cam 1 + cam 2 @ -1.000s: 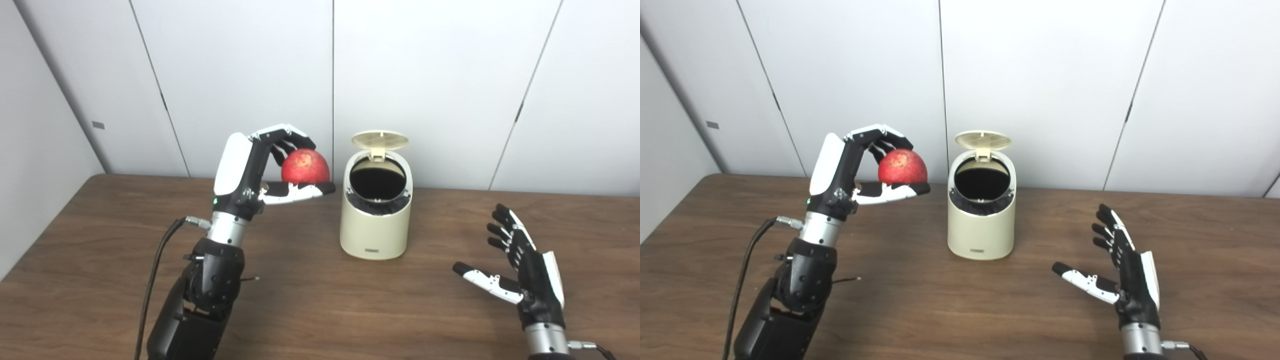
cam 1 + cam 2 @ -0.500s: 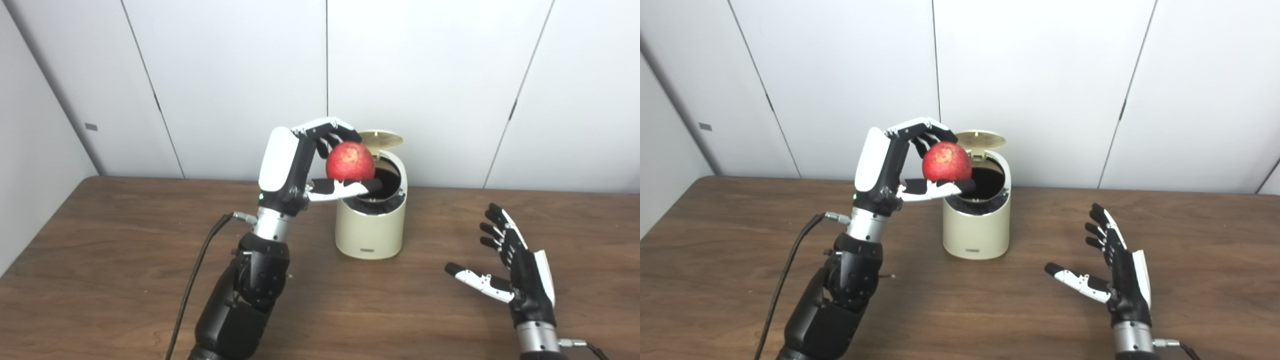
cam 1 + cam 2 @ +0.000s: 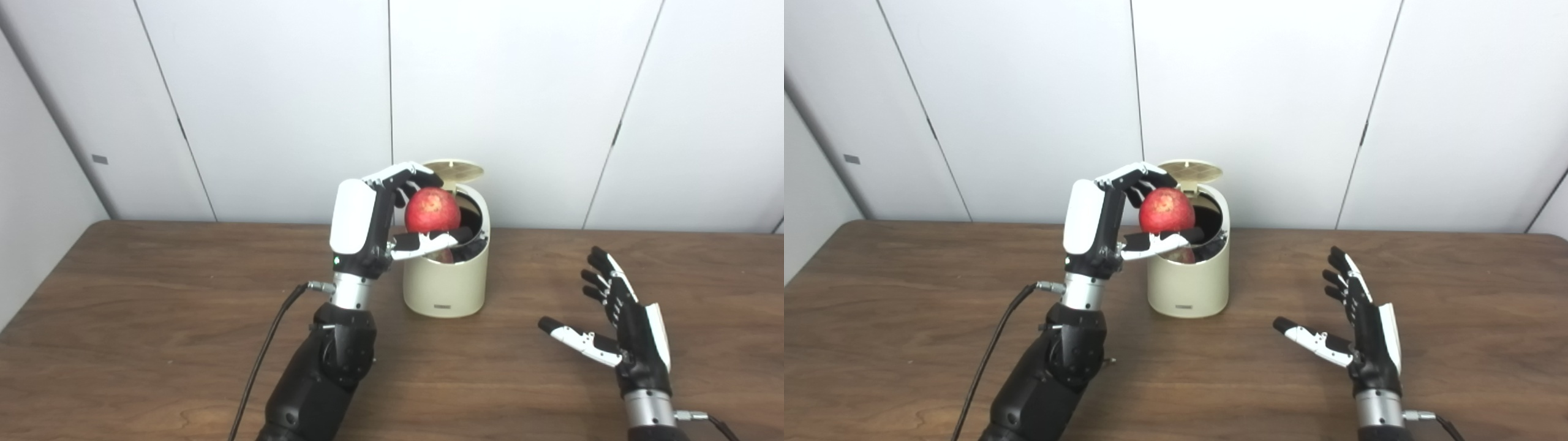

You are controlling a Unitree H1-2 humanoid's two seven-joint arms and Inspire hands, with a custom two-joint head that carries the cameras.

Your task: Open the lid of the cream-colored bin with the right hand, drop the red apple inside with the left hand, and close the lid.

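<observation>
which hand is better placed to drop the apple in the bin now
Left. The left hand holds the apple over the open bin; the right hand is open, off to the side.

A brown wood-grain worktop [image 3: 122, 318] fills the near scene. Behind its far edge stand white wall panels [image 3: 282, 92] split by dark vertical seams.

plain room, wooden table

a dark brown wood-grain table [image 3: 122, 318] fills the lower half — behind it stands a wall of white panels [image 3: 282, 104] split by thin dark seams, with a small grey tag [image 3: 99, 159] at the left — even, soft light.
</observation>
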